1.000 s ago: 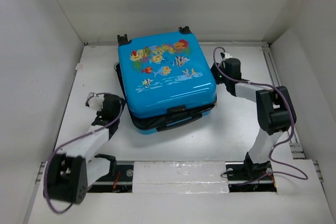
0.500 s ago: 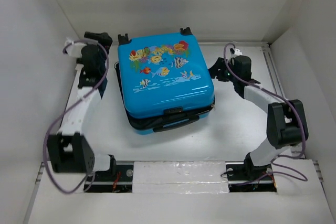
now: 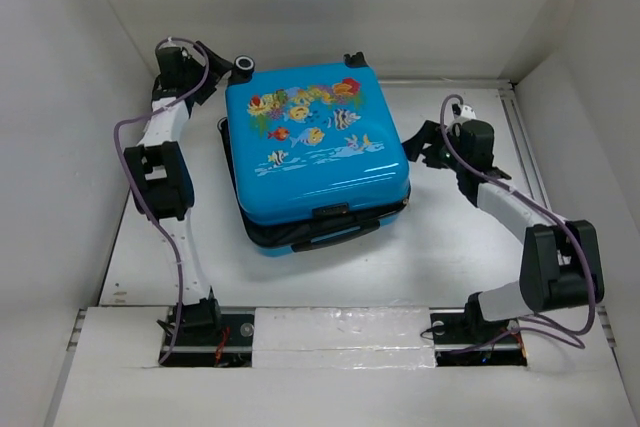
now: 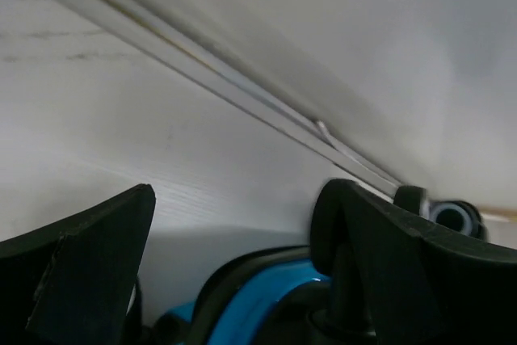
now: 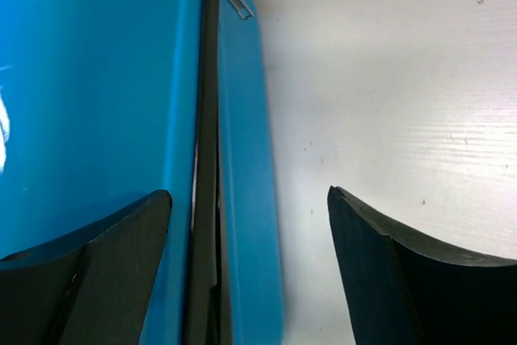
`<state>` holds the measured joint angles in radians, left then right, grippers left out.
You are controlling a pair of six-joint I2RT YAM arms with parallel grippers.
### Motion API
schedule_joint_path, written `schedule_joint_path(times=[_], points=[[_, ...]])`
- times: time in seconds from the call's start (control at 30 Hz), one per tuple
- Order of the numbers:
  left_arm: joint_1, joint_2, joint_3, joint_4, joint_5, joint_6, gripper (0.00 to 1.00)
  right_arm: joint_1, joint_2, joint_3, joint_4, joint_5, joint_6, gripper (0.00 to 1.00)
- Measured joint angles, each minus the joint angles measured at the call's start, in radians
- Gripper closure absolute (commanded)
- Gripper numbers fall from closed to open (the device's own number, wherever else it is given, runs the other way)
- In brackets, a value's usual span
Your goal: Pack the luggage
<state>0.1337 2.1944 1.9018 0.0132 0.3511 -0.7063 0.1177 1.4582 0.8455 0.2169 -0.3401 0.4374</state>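
Note:
The luggage [image 3: 315, 147] is a bright blue hard-shell case with a fish-and-coral print, lying flat mid-table with its lid down. A dark gap shows along its near edge by the black handle [image 3: 335, 235]. My left gripper [image 3: 220, 72] is open at the case's far left corner, beside a black wheel [image 3: 243, 65]. In the left wrist view this gripper [image 4: 241, 191] has the blue shell [image 4: 266, 280] low between its fingers. My right gripper [image 3: 412, 145] is open at the case's right side. In the right wrist view it [image 5: 249, 193] straddles the lower shell's edge [image 5: 242, 159].
White walls close in the table on the left, back and right. A metal rail [image 4: 242, 94] runs along the back wall close behind the left gripper. Another rail [image 3: 525, 157] lines the right edge. White tape [image 3: 340, 327] covers the near edge between the arm bases.
My left arm has swung from the case's near left side to its far left corner. Both grippers have opened. The right gripper has drawn slightly right, away from the case.

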Motion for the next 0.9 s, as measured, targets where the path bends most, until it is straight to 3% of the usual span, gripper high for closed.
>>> schedule_joint_path(times=[0.27,0.53,0.57,0.7,0.73,0.9], points=[[0.003,0.015,-0.05,0.247,0.229,-0.111,0.0,-0.014,-0.116,-0.099,0.0,-0.005,0.004,0.12],[0.0,0.068,-0.137,0.476,0.336,-0.266,0.0,-0.019,-0.104,-0.125,-0.001,-0.011,0.0,0.12],[0.0,0.077,-0.137,0.496,0.34,-0.283,0.04,-0.019,-0.103,-0.125,-0.001,-0.012,0.0,0.12],[0.002,0.082,-0.175,0.6,0.34,-0.357,0.37,-0.018,-0.103,-0.125,-0.001,-0.012,-0.002,0.12],[0.002,0.082,-0.184,0.625,0.34,-0.378,0.5,-0.018,-0.103,-0.125,0.0,-0.012,-0.002,0.12],[0.008,0.063,-0.243,0.696,0.304,-0.459,0.86,-0.018,-0.092,-0.125,0.009,-0.018,-0.003,0.12]])
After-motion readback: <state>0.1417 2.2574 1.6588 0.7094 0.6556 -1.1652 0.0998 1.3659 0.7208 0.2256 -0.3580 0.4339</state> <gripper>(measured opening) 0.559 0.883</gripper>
